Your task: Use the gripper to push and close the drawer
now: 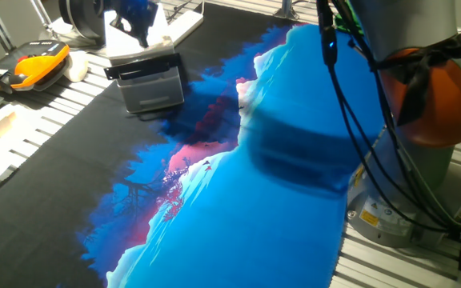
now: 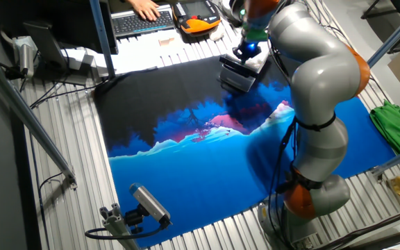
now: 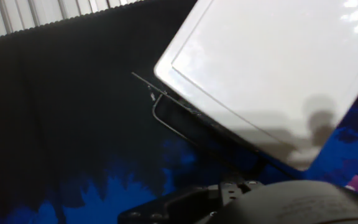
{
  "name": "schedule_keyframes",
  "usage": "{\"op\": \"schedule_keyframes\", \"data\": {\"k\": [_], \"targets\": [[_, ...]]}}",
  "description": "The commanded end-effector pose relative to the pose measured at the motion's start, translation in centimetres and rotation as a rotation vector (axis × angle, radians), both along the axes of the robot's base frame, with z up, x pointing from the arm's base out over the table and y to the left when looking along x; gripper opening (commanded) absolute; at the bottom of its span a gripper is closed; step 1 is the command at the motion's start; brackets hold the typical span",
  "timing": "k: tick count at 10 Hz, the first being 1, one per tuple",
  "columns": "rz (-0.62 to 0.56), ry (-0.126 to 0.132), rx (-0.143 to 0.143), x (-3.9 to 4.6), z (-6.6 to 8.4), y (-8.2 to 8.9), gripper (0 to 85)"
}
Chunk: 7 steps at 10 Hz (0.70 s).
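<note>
The drawer [image 1: 154, 90] is in a small white boxy unit [image 1: 144, 48] at the back left of the mat. Its grey front and black bar handle [image 1: 141, 68] sit close under the white top, and no cream inside shows. My gripper [image 1: 134, 20], black with a blue glow, hangs just above the front edge of the unit. In the other fixed view the gripper [image 2: 247, 48] is over the unit [image 2: 236, 75]. The hand view shows the white top [image 3: 272, 68] and the handle [image 3: 173, 121]. My fingers are visible at the bottom there.
An orange-and-black case [image 1: 26, 68] lies left of the unit on the slatted table. The arm's grey body with its orange joint [image 1: 446, 88] and cables stand at the right. A keyboard [image 2: 141, 21], a green cloth [image 2: 398, 121] and a small camera [image 2: 148, 205] lie around the mat.
</note>
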State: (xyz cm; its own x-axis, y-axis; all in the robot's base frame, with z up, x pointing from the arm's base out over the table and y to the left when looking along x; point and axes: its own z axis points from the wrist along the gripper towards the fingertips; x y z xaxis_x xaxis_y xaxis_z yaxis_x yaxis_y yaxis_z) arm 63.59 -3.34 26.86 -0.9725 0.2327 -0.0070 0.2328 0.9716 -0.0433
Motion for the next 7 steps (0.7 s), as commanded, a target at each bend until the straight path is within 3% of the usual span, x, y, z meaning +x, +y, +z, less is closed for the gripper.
{"op": "schedule_keyframes", "data": {"k": [1,4,7], "targets": [[0.005,0.0,0.001,-0.06,0.5,-0.4,0.0],[-0.015,-0.039,-0.012,-0.67,1.6,-0.4,0.0],[-0.075,-0.049,-0.017,-1.27,2.5,1.3,0.0]]}}
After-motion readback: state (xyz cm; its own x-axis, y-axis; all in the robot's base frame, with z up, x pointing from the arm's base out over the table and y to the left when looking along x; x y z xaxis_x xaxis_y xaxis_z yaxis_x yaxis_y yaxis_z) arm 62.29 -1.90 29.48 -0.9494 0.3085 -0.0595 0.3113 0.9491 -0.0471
